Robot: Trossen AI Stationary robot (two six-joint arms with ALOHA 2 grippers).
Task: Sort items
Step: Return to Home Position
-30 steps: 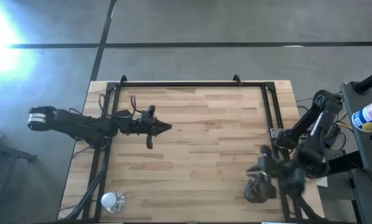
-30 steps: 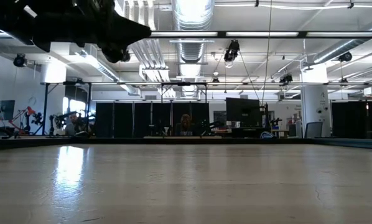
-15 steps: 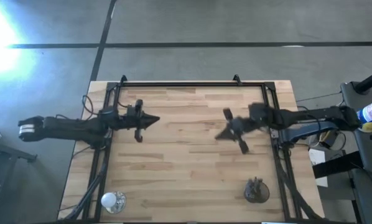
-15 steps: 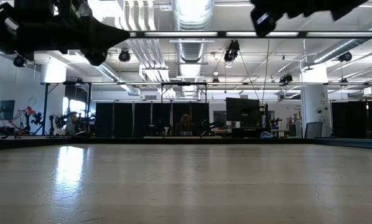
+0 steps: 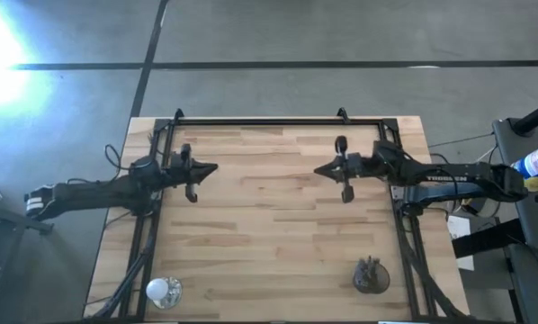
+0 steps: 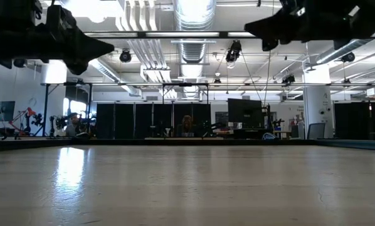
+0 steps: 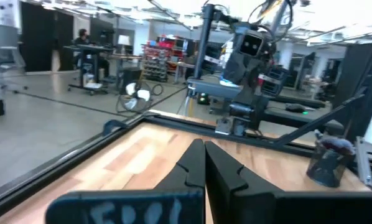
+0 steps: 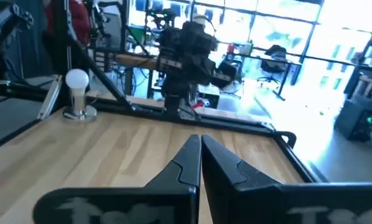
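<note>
The items (image 5: 371, 268) stand bunched in a dark round cup (image 5: 372, 279) near the table's near right corner. The left wrist view shows the cup (image 7: 326, 167) with their tops (image 7: 335, 144) sticking out. A white light bulb on a small silver stand (image 5: 163, 290) stands at the near left corner and also shows in the right wrist view (image 8: 78, 94). My left gripper (image 5: 213, 168) hovers over the table's left part, shut and empty (image 7: 203, 144). My right gripper (image 5: 318, 169) hovers right of the middle, shut and empty (image 8: 197, 138). The two point at each other, well above the wood (image 6: 109, 47) (image 6: 250, 28).
A black frame (image 5: 260, 121) runs along the far edge and down both sides of the wooden table (image 5: 269, 234). Bare wood lies between the two grippers and across the near middle. Beyond the table is a workshop hall with desks and racks.
My right gripper has swung up and away from the dark cup at the near right, toward the far edge and the table's middle. It now lies level, pointing left. My left gripper has drawn back toward the left edge. The cup and the bulb have stayed put.
</note>
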